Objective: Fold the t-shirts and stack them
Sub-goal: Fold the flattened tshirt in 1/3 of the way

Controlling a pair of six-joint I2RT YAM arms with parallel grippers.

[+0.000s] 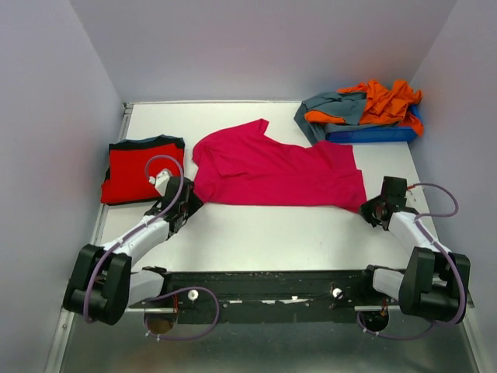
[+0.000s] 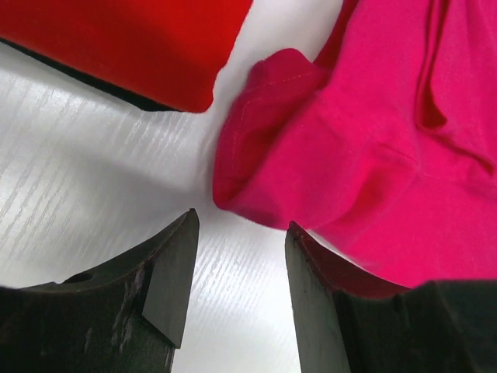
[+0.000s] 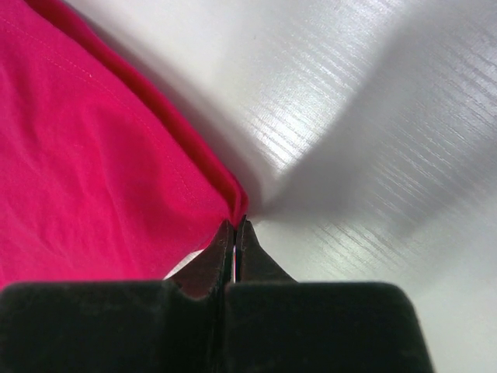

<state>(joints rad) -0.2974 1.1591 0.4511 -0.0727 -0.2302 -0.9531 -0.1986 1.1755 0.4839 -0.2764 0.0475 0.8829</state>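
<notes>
Magenta tee (image 1: 279,172) spread mid-table, right hand (image 3: 234,224) pinching its corner, left hand (image 2: 241,227) half-open beside red tee (image 1: 140,175)

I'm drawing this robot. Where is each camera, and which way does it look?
Top external: above and behind, looking down on the table; left arm and right arm show.
Left wrist: on the left arm, facing the red t-shirt and magenta t-shirt; the open left gripper shows.
Right wrist: low over the table, facing the magenta t-shirt's corner; the right gripper, shut on it, shows.
Shared: all views show the magenta t-shirt.
</notes>
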